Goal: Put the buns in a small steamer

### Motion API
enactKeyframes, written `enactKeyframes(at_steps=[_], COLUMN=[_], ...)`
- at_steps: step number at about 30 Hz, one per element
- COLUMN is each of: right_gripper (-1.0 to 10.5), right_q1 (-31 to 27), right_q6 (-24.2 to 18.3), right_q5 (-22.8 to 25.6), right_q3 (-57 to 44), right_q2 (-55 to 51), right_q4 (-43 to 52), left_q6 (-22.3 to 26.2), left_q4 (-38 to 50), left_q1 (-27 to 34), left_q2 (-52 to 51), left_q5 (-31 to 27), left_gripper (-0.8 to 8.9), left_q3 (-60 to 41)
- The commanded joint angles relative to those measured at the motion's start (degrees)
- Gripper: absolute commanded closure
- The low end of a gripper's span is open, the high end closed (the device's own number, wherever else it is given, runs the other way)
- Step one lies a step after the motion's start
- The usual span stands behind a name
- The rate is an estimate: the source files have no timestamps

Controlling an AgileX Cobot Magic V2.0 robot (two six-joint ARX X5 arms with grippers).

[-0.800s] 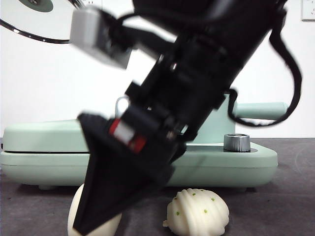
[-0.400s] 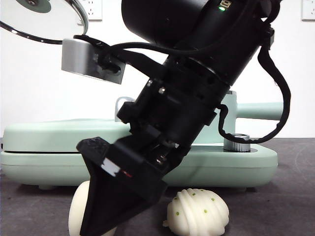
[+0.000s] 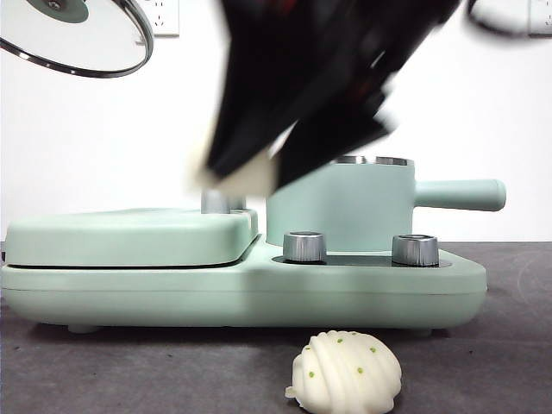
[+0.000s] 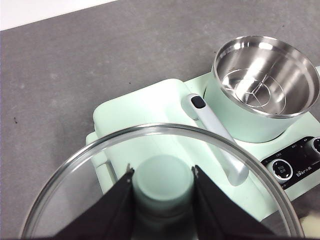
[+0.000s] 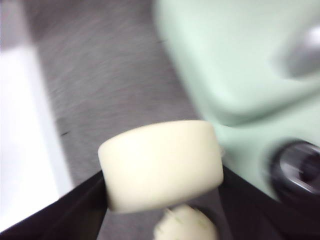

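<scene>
Off-white smooth bun (image 5: 161,164) is clamped in the right claw (image 3: 246,177), held aloft beside the small steamer (image 3: 345,207); the glass lid (image 4: 165,182) is gripped high by the left claw (image 4: 162,182).

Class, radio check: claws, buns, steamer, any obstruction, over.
Right claw shut on smooth bun, raised beside steamer. Left claw holds lid clear. Ridged bun on table. Steamer open, nothing blocking.
</scene>
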Motion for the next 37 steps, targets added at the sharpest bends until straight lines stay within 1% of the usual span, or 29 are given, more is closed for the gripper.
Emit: enactKeyframes(at_steps=[1,5,8,10,16,23,30,37], right_gripper=[6.3,6.3,6.3,6.3,6.3,6.3,6.3,6.3], right_q1=[-2.45,-7.76,-11.61,-13.84,-19.67,-24.17,-25.64,-25.64], right_q6=[6.93,9.97,9.88,9.53,5.90,1.99,0.79,0.37], right_q5=[1.20,1.14,1.16,1.11,1.09,0.59,0.42,0.46], right_q3=[3.87,10.14,15.02,17.79,25.57,34.25,40.74,42.62], right_q2=[-3.32,-5.14,-4.61,-3.78,2.45,15.74,26.73,32.79], right_q4=[-6.73,-16.61,-21.77,-22.71,-22.49,-20.70,-20.02,-18.05], left_q6=[0.26,0.22,0.22,0.20,0.17,-0.07,-0.07,-0.07], left_q4=[1.25,1.25,1.25,1.25,1.25,1.25,1.25,1.27], left_q1=[-0.11,-0.11,-0.11,-0.11,-0.11,-0.11,-0.11,-0.11], left_q2=[-0.04,-0.02,-0.02,0.00,0.00,0.00,0.00,0.00], left_q5=[-0.15,-0.15,-0.15,-0.13,-0.15,-0.15,-0.15,-0.15], left_gripper=[8.03,8.03,8.03,8.03,8.03,8.03,8.03,8.03], left_q3=[0.85,0.85,0.85,0.85,0.85,0.85,0.85,0.85])
